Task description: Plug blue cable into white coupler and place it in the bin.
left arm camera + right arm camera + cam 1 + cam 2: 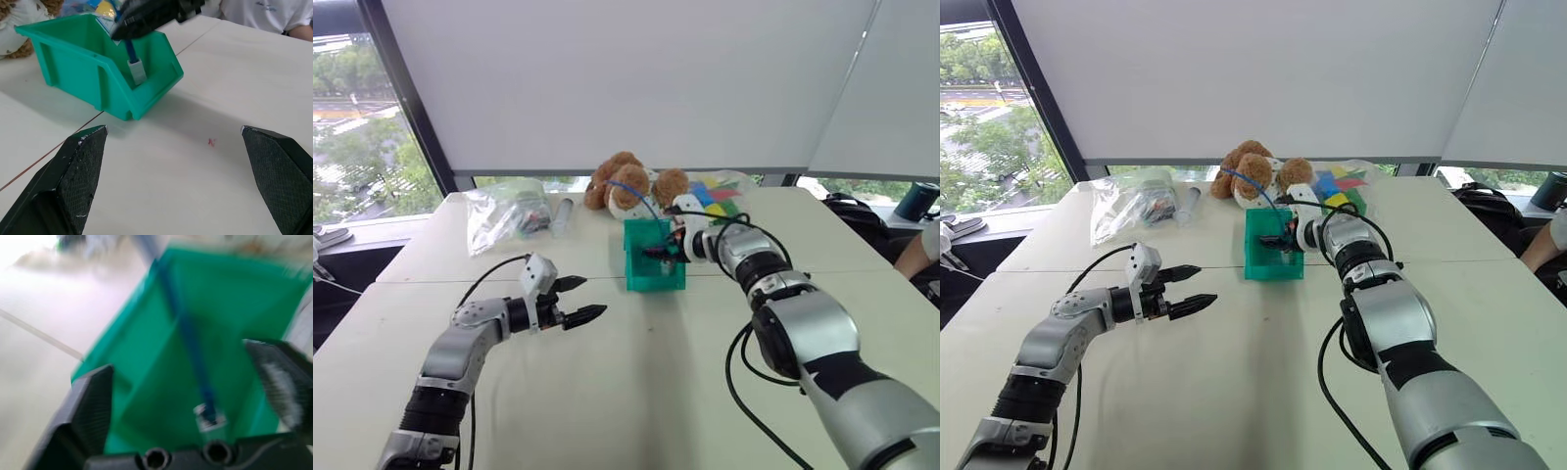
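Note:
The teal-green bin (656, 279) stands at mid-table in front of a teddy bear. My right gripper (177, 355) hovers over its opening, open, fingers spread wide. The blue cable (183, 328) runs down between those fingers, touching neither, to the white coupler (138, 72), which hangs plugged on its end inside the bin near the low front lip. The cable's other end arcs back over the bear (644, 201). My left gripper (595, 297) is open and holds nothing, a hand's width to the left of the bin and nearer to me, pointing toward it.
A brown teddy bear (625, 182) sits right behind the bin. A clear plastic bag (504, 215) lies at the back left, a bag of coloured pieces (720, 196) at the back right. A person's arm (915, 250) shows at the right edge.

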Available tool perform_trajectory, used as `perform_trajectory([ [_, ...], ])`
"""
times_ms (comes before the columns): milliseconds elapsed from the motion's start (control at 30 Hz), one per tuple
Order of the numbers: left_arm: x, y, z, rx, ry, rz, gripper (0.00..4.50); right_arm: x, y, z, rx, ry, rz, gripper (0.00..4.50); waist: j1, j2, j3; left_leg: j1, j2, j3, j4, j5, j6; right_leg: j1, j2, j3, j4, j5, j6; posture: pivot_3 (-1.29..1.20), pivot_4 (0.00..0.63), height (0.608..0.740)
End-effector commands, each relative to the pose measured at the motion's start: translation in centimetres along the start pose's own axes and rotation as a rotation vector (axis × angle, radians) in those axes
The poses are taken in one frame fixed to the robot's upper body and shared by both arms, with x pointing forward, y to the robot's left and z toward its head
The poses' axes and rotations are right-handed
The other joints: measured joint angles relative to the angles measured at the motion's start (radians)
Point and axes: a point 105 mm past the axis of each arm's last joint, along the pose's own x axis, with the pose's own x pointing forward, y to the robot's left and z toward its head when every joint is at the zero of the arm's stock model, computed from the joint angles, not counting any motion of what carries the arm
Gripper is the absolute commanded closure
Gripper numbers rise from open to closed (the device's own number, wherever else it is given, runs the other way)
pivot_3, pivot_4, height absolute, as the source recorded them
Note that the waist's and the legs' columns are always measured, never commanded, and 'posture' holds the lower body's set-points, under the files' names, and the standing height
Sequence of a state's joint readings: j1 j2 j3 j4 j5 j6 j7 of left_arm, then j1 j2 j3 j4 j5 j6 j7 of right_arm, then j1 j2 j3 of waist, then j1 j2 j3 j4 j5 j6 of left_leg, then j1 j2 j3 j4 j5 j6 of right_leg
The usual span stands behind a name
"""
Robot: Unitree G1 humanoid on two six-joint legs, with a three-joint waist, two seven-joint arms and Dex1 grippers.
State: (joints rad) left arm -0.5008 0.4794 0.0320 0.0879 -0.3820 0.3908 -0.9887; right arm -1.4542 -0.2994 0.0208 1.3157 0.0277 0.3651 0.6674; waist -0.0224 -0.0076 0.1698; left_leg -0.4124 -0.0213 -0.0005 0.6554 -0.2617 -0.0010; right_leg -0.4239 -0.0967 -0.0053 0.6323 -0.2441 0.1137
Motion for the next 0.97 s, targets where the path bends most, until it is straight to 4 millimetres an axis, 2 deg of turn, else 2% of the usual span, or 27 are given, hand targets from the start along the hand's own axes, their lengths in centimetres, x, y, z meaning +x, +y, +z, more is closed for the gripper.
perform_trajectory([
  [33,-0.2,-0.2,1.1,0.031,-0.031,0.003,0.00,-1.6,-1.2,4.6,-0.006,-0.147,-0.060,0.03,0.000,0.000,0.000,0.000,0.000,0.000,-0.001,0.000,0.000,0.000,0.000,0.000,0.000,0.000,0.000,0.00,0.150,0.740],
  [200,0.4,-0.3,1.3,0.026,-0.037,-0.009,0.00,-4.0,-3.3,7.6,0.030,-0.254,-0.131,0.03,0.003,0.000,0.000,0.000,0.000,0.000,-0.003,0.000,-0.001,0.000,0.000,0.000,-0.001,0.000,0.000,0.00,0.150,0.740],
  [300,0.3,-0.3,1.6,0.029,-0.038,-0.011,0.00,-5.7,-4.2,8.1,-0.039,-0.258,-0.098,0.03,0.003,0.000,0.000,0.000,-0.001,0.000,-0.004,0.000,-0.001,0.000,0.000,0.000,-0.001,0.000,0.000,0.00,0.150,0.740],
  [433,-0.2,-0.1,2.2,0.033,-0.041,-0.006,0.00,-7.9,-3.6,5.4,-0.266,-0.182,0.079,0.03,0.003,0.000,0.000,0.000,0.000,0.001,-0.004,0.000,-0.001,0.000,0.000,0.000,-0.002,0.000,0.000,0.00,0.150,0.740],
  [500,-1.0,0.2,2.7,0.034,-0.042,0.011,0.00,-11.3,-2.0,1.7,-0.286,-0.159,0.205,0.03,0.012,-0.003,-0.001,0.000,0.000,0.001,-0.003,0.000,0.000,0.000,0.001,0.000,-0.001,0.000,0.000,0.00,0.150,0.740],
  [567,-1.7,0.3,3.2,0.035,-0.041,0.022,0.00,-14.1,0.0,-1.3,-0.307,-0.115,0.256,0.03,0.023,-0.002,-0.001,0.000,0.000,-0.005,-0.002,0.000,0.001,0.003,0.002,-0.001,-0.001,0.000,0.000,0.00,0.150,0.740],
  [633,-2.3,0.3,3.7,0.032,-0.042,0.028,0.00,-16.0,1.3,-3.2,-0.306,-0.085,0.254,0.03,0.020,0.003,0.002,-0.004,0.000,-0.004,-0.003,0.000,0.001,0.000,0.001,-0.001,-0.001,0.000,0.001,0.00,0.150,0.740],
  [700,-2.7,0.2,4.1,0.029,-0.040,0.028,0.00,-17.3,2.2,-4.2,-0.281,-0.065,0.250,0.03,0.009,0.008,0.005,-0.006,-0.001,0.000,0.000,0.000,0.001,-0.003,0.000,0.000,-0.002,0.000,0.001,0.00,0.150,0.740],
  [800,-3.2,-0.3,4.3,0.025,-0.027,0.020,0.00,-19.0,3.3,-5.2,-0.268,-0.036,0.236,0.03,0.006,0.007,0.006,-0.005,0.002,0.000,0.007,-0.001,0.002,-0.001,0.002,0.000,0.000,0.000,0.000,0.00,0.150,0.740],
  [900,-3.7,-0.8,4.4,0.020,-0.009,0.008,0.00,-20.4,3.8,-5.6,-0.243,-0.025,0.210,0.03,0.011,0.004,0.007,0.007,0.003,-0.003,0.007,-0.001,0.002,0.013,0.004,-0.001,-0.002,-0.001,-0.001,0.00,0.150,0.740],
  [967,-4.0,-1.0,4.4,0.016,-0.002,0.003,0.00,-20.9,4.1,-5.6,-0.224,-0.032,0.204,0.03,0.012,0.004,0.007,0.007,0.003,-0.004,0.007,-0.001,0.002,0.014,0.003,-0.001,-0.003,-0.002,-0.003,0.00,0.150,0.740],
])
